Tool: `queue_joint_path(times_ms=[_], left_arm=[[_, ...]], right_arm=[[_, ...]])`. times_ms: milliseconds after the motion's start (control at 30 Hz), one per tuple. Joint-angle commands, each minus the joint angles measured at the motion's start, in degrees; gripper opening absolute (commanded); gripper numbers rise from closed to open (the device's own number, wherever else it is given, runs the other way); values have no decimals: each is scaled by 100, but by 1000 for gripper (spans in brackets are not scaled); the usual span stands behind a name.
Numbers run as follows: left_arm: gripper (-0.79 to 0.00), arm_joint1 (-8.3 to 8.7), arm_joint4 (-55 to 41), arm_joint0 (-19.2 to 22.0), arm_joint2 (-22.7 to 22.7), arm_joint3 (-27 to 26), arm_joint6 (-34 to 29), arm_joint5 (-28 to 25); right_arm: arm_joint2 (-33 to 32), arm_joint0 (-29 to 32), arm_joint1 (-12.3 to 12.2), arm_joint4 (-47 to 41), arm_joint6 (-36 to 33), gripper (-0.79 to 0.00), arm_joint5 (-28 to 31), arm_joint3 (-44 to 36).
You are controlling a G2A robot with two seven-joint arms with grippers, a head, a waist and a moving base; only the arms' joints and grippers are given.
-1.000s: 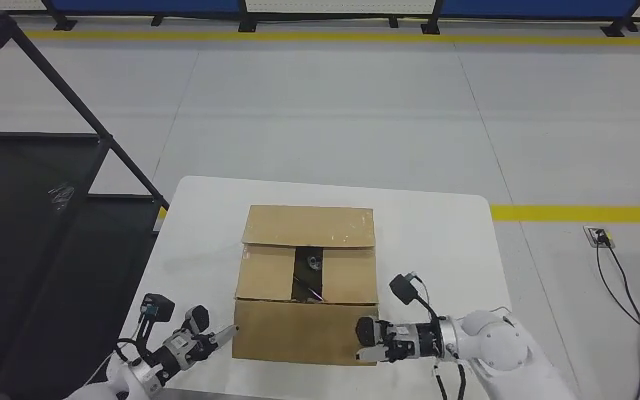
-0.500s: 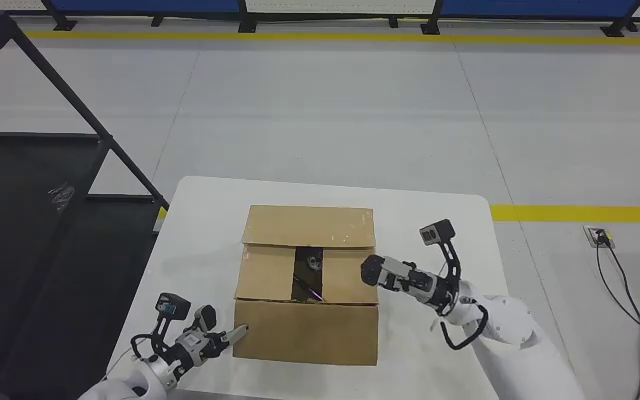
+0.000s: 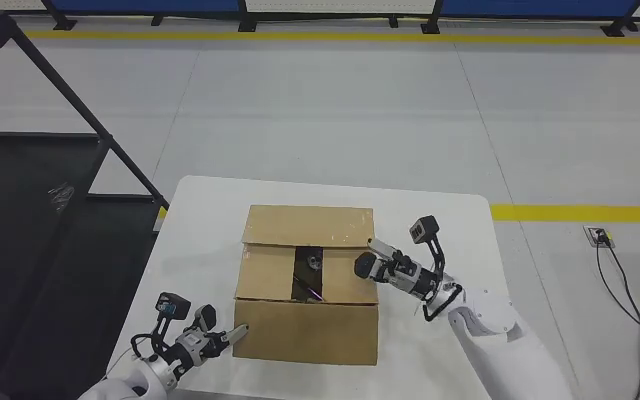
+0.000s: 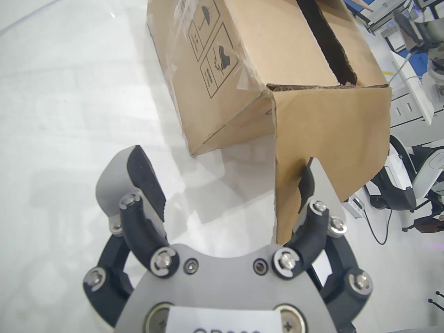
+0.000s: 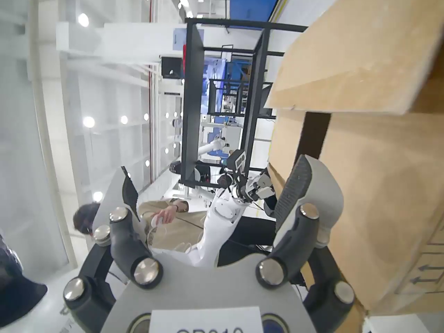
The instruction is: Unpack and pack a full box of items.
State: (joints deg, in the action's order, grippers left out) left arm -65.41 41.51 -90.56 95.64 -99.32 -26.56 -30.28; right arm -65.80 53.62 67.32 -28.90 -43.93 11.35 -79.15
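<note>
Two claws are on the job, and the right claw (image 3: 368, 262) has made the big move. A second ago it sat low at the near right corner of the box (image 3: 308, 270). Now it has swung up to the right edge of the top, beside the right top flap (image 3: 347, 277). That looks like a set-up to fold that flap back and widen the dark slot. The box itself sits mid-table (image 3: 200, 220), top only partly open. The right claw is spread wide, grasping nothing, one finger (image 5: 305, 188) lying against the cardboard. The left claw (image 4: 225, 161) has crept a touch closer. It is released too, one pad touching the hanging front flap (image 4: 329, 133).
</note>
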Motion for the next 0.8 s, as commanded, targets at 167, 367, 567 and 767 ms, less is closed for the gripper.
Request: queue_joint_path(times_ms=[167,367,567,767], left_arm=[[0,0,0,0,0,0,0,0],[0,0,0,0,0,0,0,0],[0,0,0,0,0,0,0,0],[0,0,0,0,0,0,0,0]], right_arm=[[214,-437,128,-189,329,0,-203,631],[318,-755,254,-272,870,0,108,905],[557,-1325,436,-6,1823,0,162,1322],[923,-1993,652,503,2588,0,170,1914]])
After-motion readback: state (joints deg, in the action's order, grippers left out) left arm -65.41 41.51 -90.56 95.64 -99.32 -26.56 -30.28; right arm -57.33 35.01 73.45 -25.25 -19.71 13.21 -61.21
